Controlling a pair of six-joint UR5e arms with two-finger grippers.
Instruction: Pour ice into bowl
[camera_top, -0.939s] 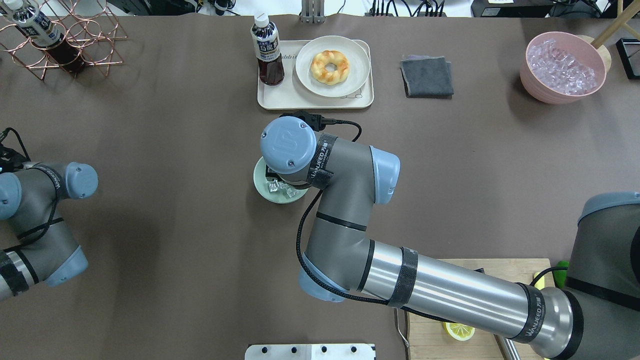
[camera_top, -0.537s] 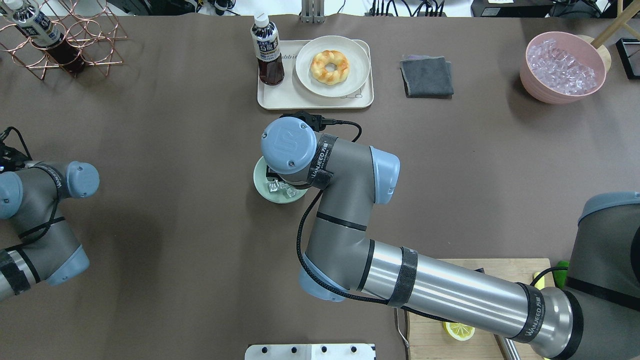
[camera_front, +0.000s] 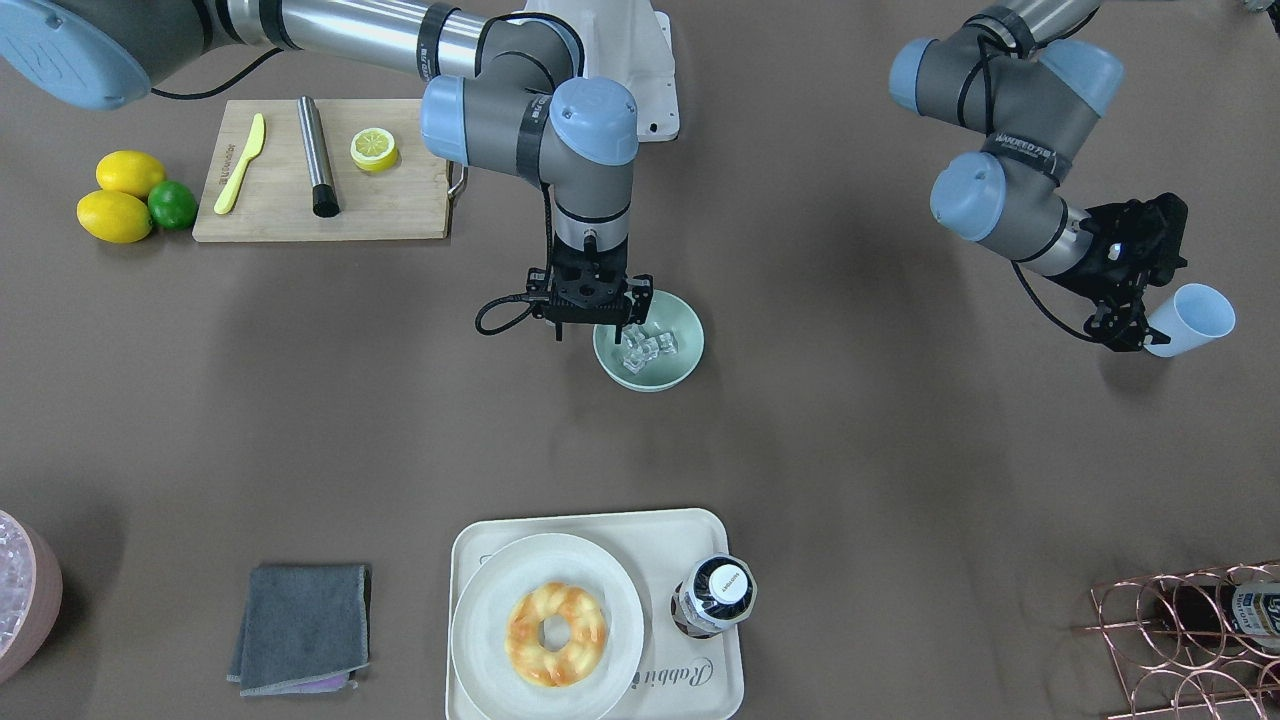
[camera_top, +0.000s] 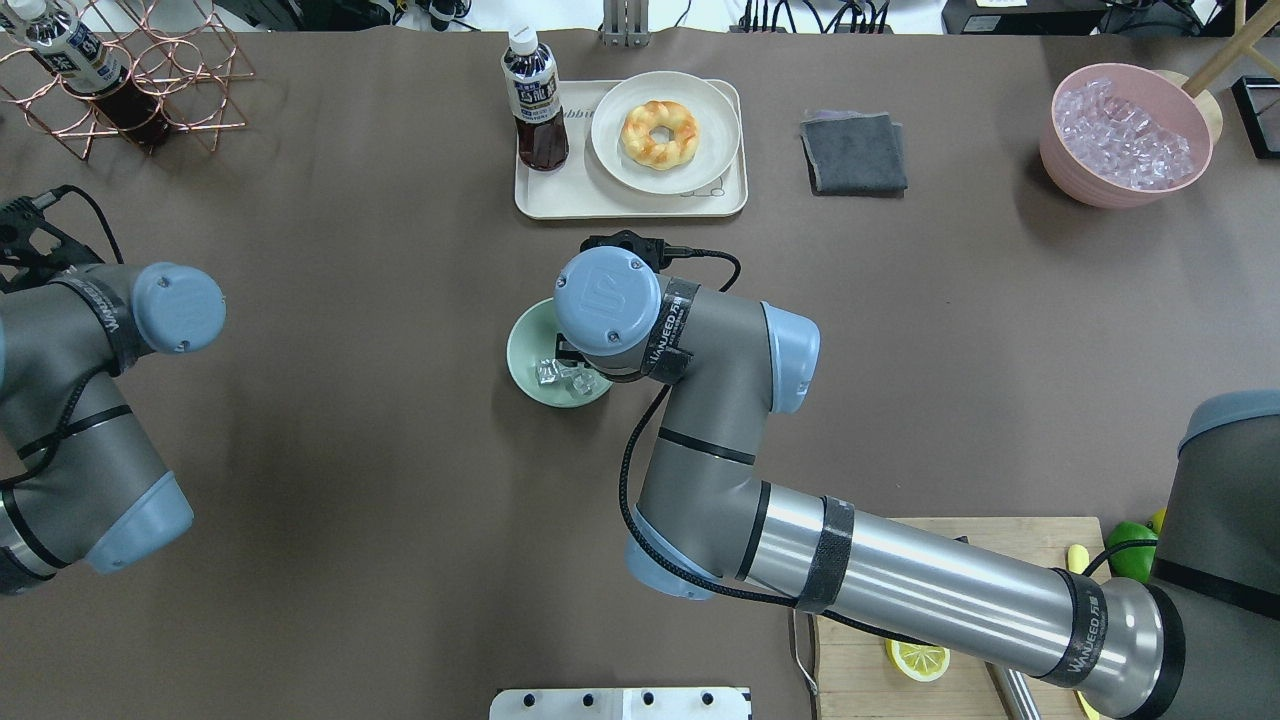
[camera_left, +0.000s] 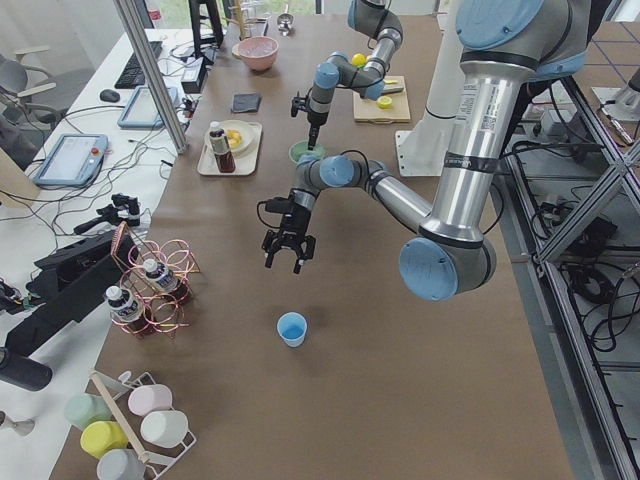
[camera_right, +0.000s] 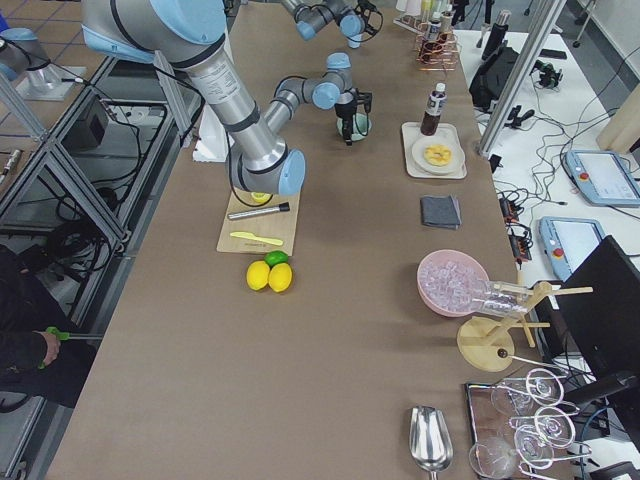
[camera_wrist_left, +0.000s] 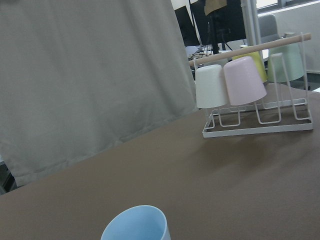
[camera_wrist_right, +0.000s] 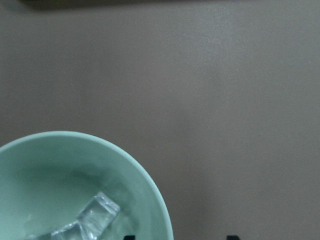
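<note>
The pale mint-green bowl (camera_top: 532, 352) stands at mid-table and holds a few clear ice cubes (camera_top: 560, 375). It also shows in the front view (camera_front: 655, 378), with the ice (camera_front: 648, 346). My right gripper (camera_front: 598, 322) hangs open and empty over the bowl's rim on the robot's right. In the right wrist view its fingertips (camera_wrist_right: 129, 237) stand apart on either side of the bowl's rim. My left gripper (camera_front: 1122, 330) is open and empty above the table. The light blue cup (camera_left: 292, 328) stands upright on the table apart from it, and shows in the left wrist view (camera_wrist_left: 135, 225).
A tray (camera_top: 630, 203) with a doughnut plate and a bottle (camera_top: 532, 100) lies beyond the bowl. A grey cloth (camera_top: 853, 150) and a pink container of ice (camera_top: 1130, 135) are far right. A copper rack (camera_top: 150, 70) is far left. A cutting board (camera_front: 320, 210) is by the right arm.
My right wrist has shifted to the right, so more of the bowl shows. My left arm has moved away from the robot, toward the table's far side.
</note>
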